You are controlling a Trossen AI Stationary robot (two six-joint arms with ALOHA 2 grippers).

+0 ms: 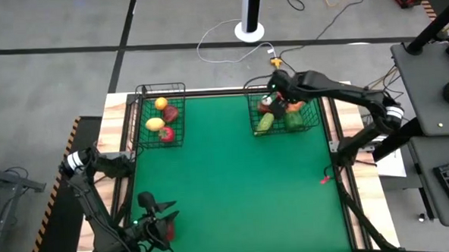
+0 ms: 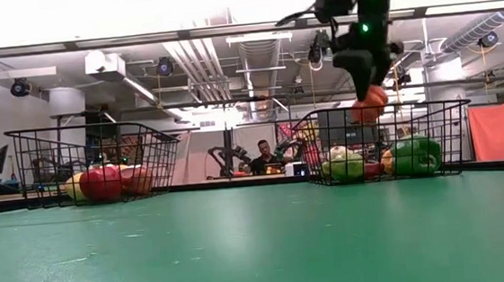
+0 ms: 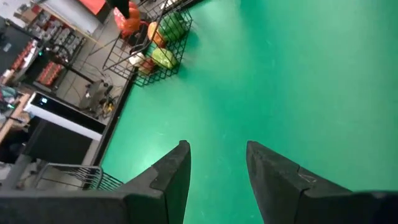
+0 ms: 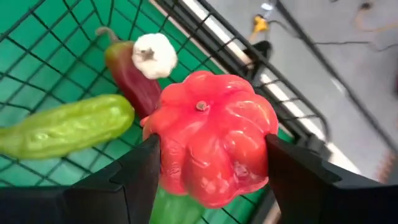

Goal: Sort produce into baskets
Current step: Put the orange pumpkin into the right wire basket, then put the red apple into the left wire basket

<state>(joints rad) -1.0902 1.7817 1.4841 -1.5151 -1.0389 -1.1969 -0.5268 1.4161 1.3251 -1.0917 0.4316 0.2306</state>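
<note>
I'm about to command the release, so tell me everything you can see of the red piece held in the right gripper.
The red pumpkin-shaped toy is a glossy, plastic-looking orange-red piece with rounded lobes meeting at a small dimple that faces the wrist camera. The right gripper is shut on it, one dark finger pressed against each side. It hangs above the right basket, clear of the pieces inside: a green cucumber, a dark red chili pepper and a white garlic bulb. In the low view it sits at about rim height.

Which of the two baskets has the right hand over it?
The right basket, with green vegetables inside; the right hand hangs above it gripping a red-orange pumpkin.
</note>
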